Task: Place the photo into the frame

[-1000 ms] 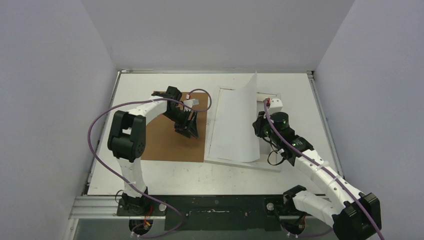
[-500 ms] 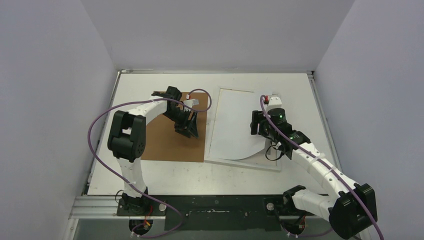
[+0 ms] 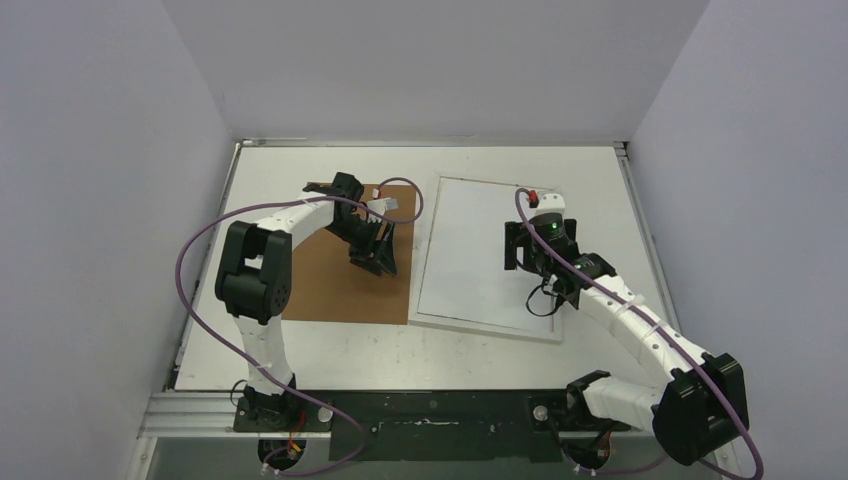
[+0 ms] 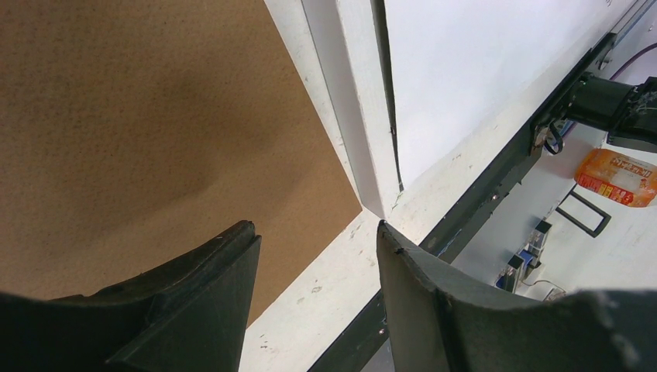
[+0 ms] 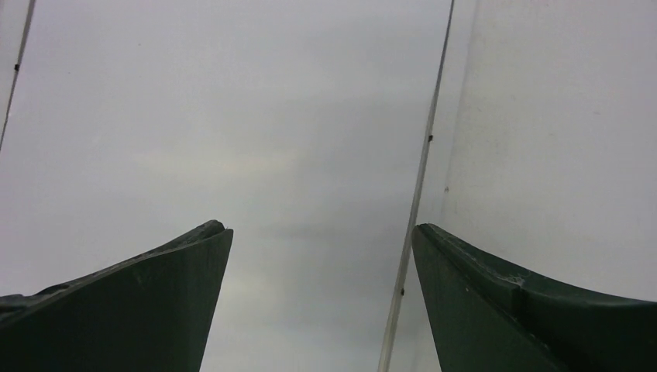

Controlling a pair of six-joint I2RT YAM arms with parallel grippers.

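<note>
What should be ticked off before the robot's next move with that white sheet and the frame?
1. Photo lies flat in the frame, plain white side up: ok.
2. Photo's edges sit inside the frame's border all round: cannot tell, the right arm hides part of one edge.
3. Right gripper is open and empty above the photo: ok.
4. Left gripper is open and empty over the brown backing board: ok.
5. Backing board lies flat beside the frame, not yet on it: ok.
</note>
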